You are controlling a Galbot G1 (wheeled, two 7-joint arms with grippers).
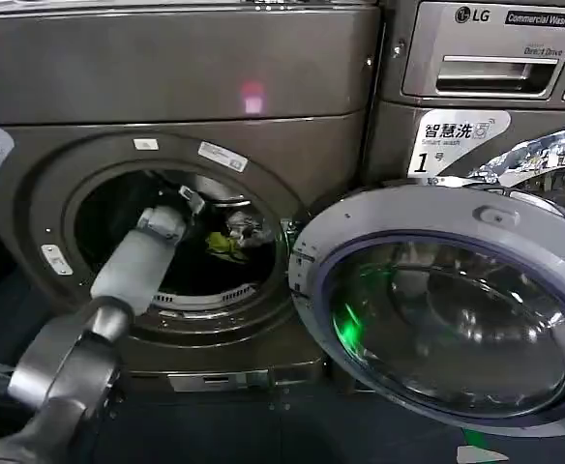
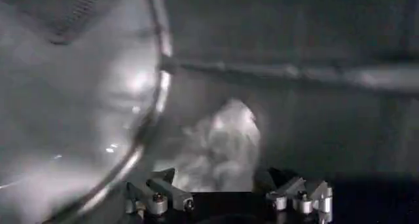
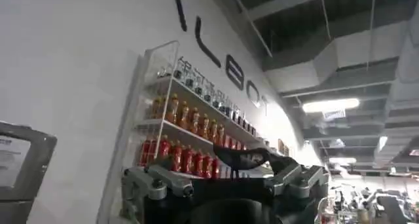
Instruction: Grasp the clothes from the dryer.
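Observation:
The dryer is a dark bronze-grey front loader, and its round mouth stands open. Inside the drum lie the clothes, a small yellow-green bundle with a white-grey piece beside it. My left arm reaches in through the mouth. The left gripper sits just short of the bundle, up and to its left. In the left wrist view the clothes show as a pale heap straight ahead of the open left gripper, with nothing between its fingers. The right gripper is open and points at a wall away from the machines.
The dryer's wide glass door hangs open to the right, across the front of the LG machine. The drum's metal rim curves close beside the left gripper. A shelf of bottles hangs on the wall in the right wrist view.

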